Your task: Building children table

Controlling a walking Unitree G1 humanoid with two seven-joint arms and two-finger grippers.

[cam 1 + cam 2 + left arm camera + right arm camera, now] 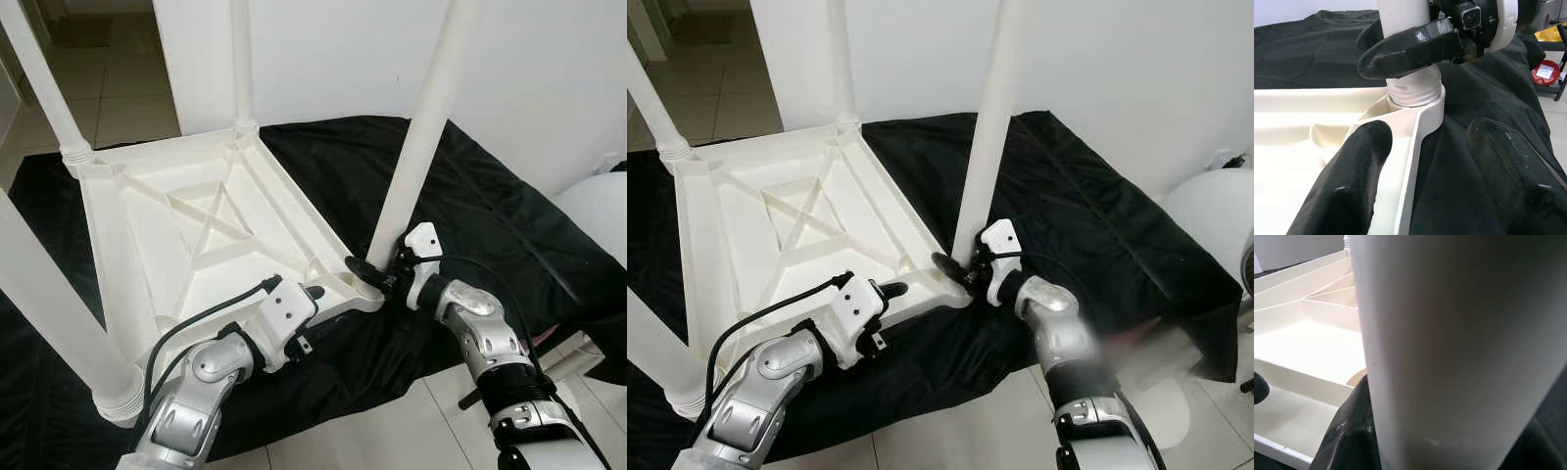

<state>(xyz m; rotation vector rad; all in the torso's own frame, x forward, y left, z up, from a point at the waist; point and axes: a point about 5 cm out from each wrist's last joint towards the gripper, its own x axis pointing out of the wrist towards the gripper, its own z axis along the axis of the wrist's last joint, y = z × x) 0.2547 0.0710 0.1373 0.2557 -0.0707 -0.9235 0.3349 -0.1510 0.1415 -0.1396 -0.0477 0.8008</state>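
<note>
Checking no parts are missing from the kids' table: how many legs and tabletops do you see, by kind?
Table legs: 4 (near right, far right, far left, near left)
Tabletop, upside down: 1
Black cloth underneath: 1
Total: 6

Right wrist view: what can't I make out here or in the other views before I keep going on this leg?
- Right wrist view: the leg blocks the socket joint.
- Left eye view: the right tool hides the leg base, so thread seating is unclear.
- Head views: all four leg tops are cut off by the image edges.
- Left wrist view: the left tool's fingers cover part of the tabletop rim.
</note>
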